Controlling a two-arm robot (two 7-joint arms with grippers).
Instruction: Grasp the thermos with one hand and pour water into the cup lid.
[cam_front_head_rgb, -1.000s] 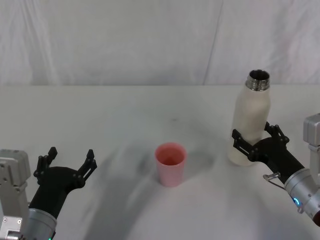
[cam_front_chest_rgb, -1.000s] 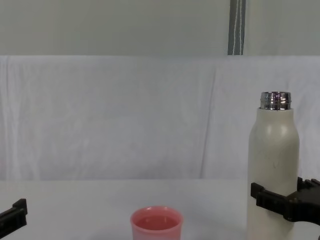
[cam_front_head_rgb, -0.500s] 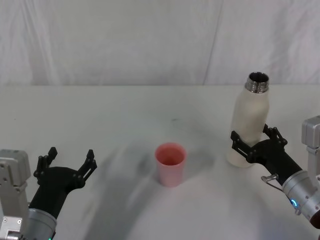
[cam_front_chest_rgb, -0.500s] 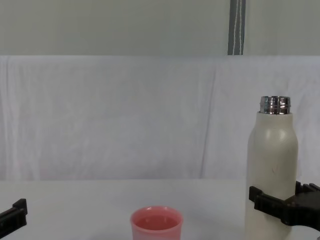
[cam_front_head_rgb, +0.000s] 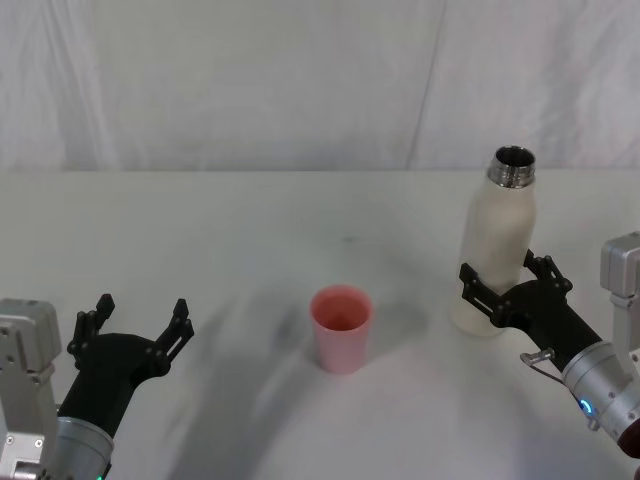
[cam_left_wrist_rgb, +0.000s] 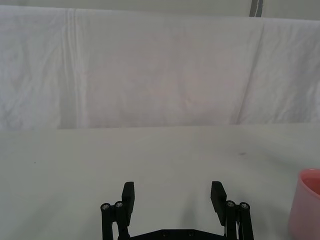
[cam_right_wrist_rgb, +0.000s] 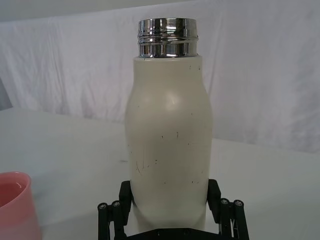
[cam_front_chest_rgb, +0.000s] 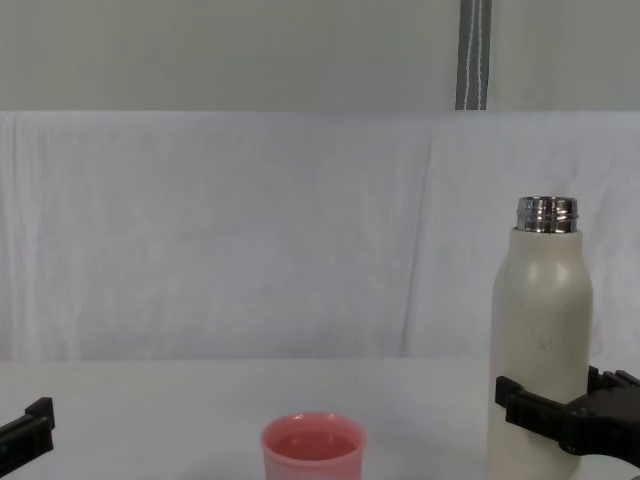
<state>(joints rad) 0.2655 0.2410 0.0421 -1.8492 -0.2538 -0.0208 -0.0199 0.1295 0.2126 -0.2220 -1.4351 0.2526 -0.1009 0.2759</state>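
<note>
Gripping the thermos (cam_front_head_rgb: 498, 250) low on its body, the right gripper (cam_front_head_rgb: 510, 290) has one black finger on each side of the cream wall, closed on it, w/ the bottle upright at the table's (cam_front_head_rgb: 250, 220) right side. Holding it low leaves the shoulders and the open steel neck free, probably so the mouth can swing over toward the cup lid (cam_front_head_rgb: 341, 327) w/o the fingers getting in the way. Cup lid stands upright near the table's middle, well apart from the thermos and to its left, mouth up, pour likely over, judging by the vertical bottle having come back down.

Left gripper (cam_front_head_rgb: 132, 335) sits parked at the near left, fingers spread, holding nothing, clear of both things.

Hard to tell: whether the thermos base rests on the table or is still lifted, since the chest view cuts it off and the right wrist view hides it behind the fingers. Water level inside the bottle isn't visible. Cup lid's inside looks pink and bare, but can't be sure it's dry. Its lower part is cut off in the chest view
</note>
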